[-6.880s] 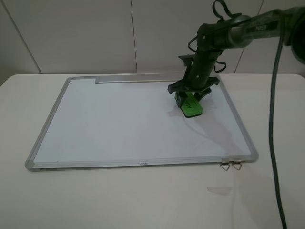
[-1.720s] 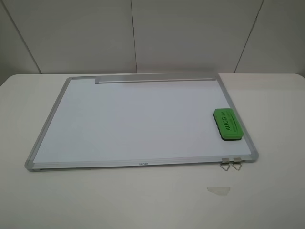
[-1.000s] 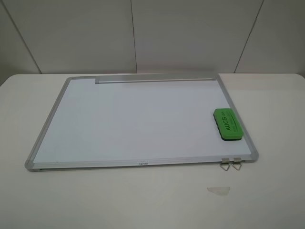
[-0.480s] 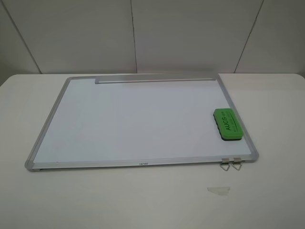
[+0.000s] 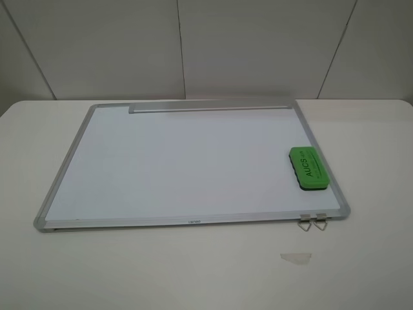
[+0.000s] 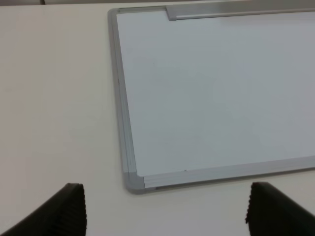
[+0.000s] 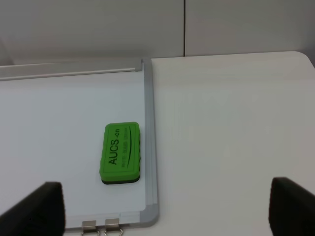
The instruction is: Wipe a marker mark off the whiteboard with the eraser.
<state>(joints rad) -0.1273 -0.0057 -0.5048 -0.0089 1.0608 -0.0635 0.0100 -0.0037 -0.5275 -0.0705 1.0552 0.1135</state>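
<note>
Nearest the front edge of the table (image 5: 193,271) a small pale scrap (image 5: 295,257) lies clear of everything. Just past it, two metal clips (image 5: 312,223) hang off the whiteboard (image 5: 181,168) frame. On the board's right side, just inside the frame, the eraser (image 5: 308,168) rests flat, lettering up. It looks light and firm, probably easiest taken across its long sides from above; the frame rail beside it could crowd one finger. No marker mark shows anywhere on the white surface, so the wiping seems finished. Farther back the grey tray strip (image 5: 210,107) runs along the far edge. Left tool (image 6: 165,214) and right tool (image 7: 167,209) hang wide apart, empty.
</note>
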